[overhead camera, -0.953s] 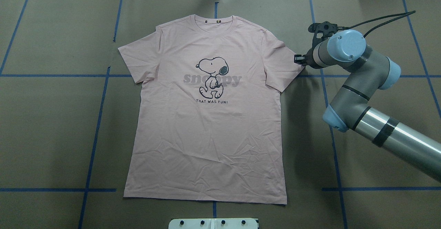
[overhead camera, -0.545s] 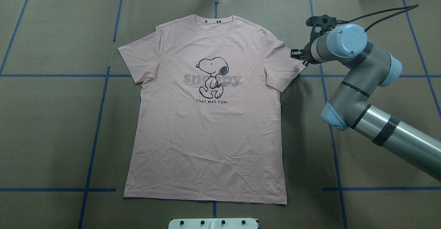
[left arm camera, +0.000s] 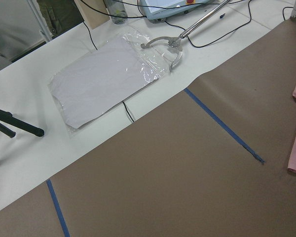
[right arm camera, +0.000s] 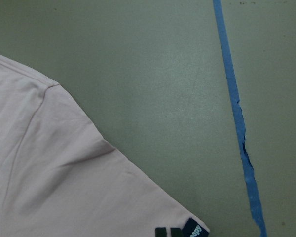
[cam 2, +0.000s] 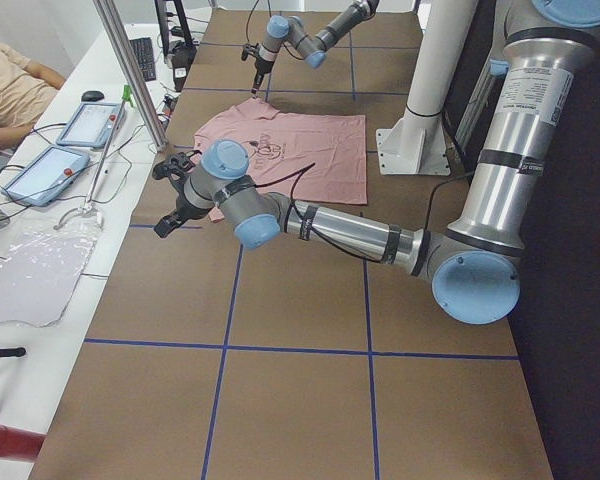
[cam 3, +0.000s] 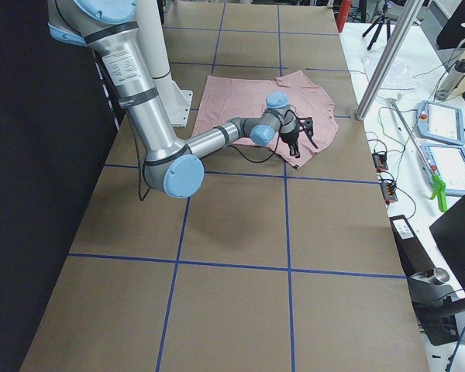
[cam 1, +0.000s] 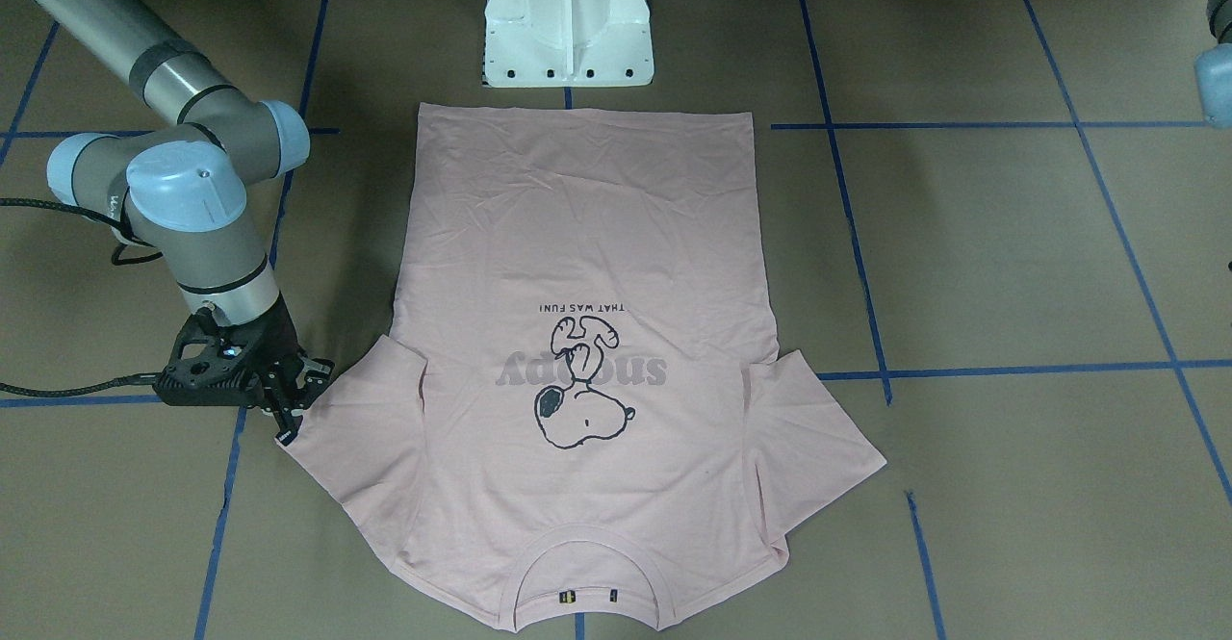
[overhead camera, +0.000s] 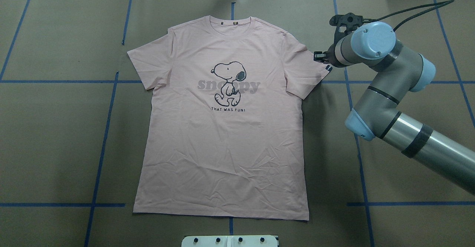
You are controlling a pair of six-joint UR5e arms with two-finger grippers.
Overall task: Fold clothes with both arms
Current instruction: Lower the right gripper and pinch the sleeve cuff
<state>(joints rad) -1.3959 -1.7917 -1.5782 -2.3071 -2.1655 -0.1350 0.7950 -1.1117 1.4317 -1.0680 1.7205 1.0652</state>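
The pale pink Snoopy T-shirt lies flat and face up on the brown table, collar at the far side; it also shows in the front-facing view. My right gripper hovers at the outer edge of the shirt's right sleeve, just beyond the black sleeve tag. In the front-facing view the right gripper looks nearly closed and holds nothing. The right wrist view shows the sleeve corner and its tag. My left gripper shows only in the exterior left view, near the table's far-left edge; I cannot tell its state.
The white pedestal base stands at the shirt's hem side. Blue tape lines cross the brown table. Off the table's far edge lie a plastic bag, cables and tablets, with a seated person.
The right gripper has risen a little over the sleeve's corner. The shirt has not moved.
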